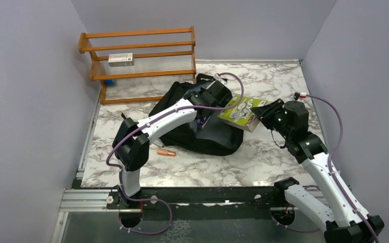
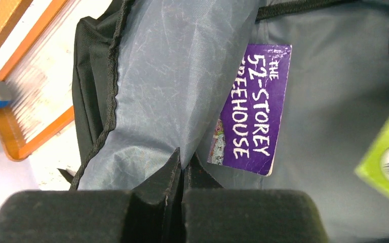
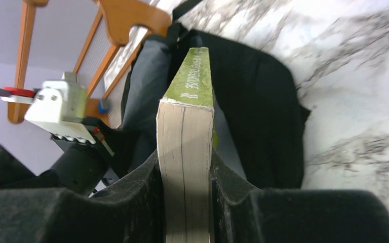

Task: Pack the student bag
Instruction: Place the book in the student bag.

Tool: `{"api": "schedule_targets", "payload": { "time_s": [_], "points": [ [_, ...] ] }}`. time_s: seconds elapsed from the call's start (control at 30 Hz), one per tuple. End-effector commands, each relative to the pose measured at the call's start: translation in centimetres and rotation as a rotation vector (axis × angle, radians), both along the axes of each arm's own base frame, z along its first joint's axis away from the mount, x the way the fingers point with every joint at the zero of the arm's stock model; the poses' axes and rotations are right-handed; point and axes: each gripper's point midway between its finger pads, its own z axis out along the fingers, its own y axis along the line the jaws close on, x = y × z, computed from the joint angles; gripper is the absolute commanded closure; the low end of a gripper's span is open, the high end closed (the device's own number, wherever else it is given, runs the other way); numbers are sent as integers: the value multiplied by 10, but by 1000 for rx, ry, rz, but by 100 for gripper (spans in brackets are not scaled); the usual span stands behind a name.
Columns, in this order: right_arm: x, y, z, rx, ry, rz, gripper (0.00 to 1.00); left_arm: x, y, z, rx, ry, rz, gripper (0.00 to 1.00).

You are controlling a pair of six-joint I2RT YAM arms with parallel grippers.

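The black student bag (image 1: 218,136) lies open mid-table, its grey lining (image 2: 172,76) showing. My left gripper (image 1: 210,93) is shut on a fold of that lining (image 2: 185,164) and holds the flap up. A purple book (image 2: 253,109) lies inside the bag. My right gripper (image 1: 260,115) is shut on a green book (image 1: 240,112) and holds it at the bag's right edge, above the opening. In the right wrist view the green book (image 3: 187,126) stands edge-on between the fingers, spine toward the bag (image 3: 253,101). Its green corner also shows in the left wrist view (image 2: 387,157).
A wooden rack (image 1: 142,55) stands at the back left with a small white box (image 1: 120,59) on its shelf and a blue item (image 1: 110,81) below. A copper-coloured object (image 1: 165,151) lies on the marble table (image 1: 207,172) near the bag's front left.
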Motion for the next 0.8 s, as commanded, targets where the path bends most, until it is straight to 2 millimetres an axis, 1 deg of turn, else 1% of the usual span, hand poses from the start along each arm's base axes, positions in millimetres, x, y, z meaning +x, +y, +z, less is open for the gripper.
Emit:
{"api": "schedule_targets", "payload": {
  "time_s": [0.0, 0.1, 0.27, 0.37, 0.43, 0.53, 0.6, 0.77],
  "points": [
    [14, 47, 36, 194, -120, 182, 99, 6, -14, 49, -202, -58, -5, 100],
    [22, 62, 29, 244, -83, 231, 99, 6, -14, 52, -220, -58, -2, 100],
    [37, 73, 10, 267, -36, 248, 99, 7, -14, 58, -245, -66, 2, 100],
    [45, 81, 6, 287, -38, 276, 99, 7, -14, 66, -274, -75, 7, 100],
    [50, 90, 10, 315, -54, 314, 99, 7, -15, 68, -297, -68, 6, 100],
    [53, 99, 3, 353, -34, 348, 99, 7, -17, 72, -318, -66, 2, 100],
    [56, 102, -3, 370, -9, 346, 99, 7, -18, 77, -335, -72, 2, 100],
    [69, 99, -20, 358, 7, 299, 99, 8, -17, 88, -354, -87, -2, 100]
  ]
}}
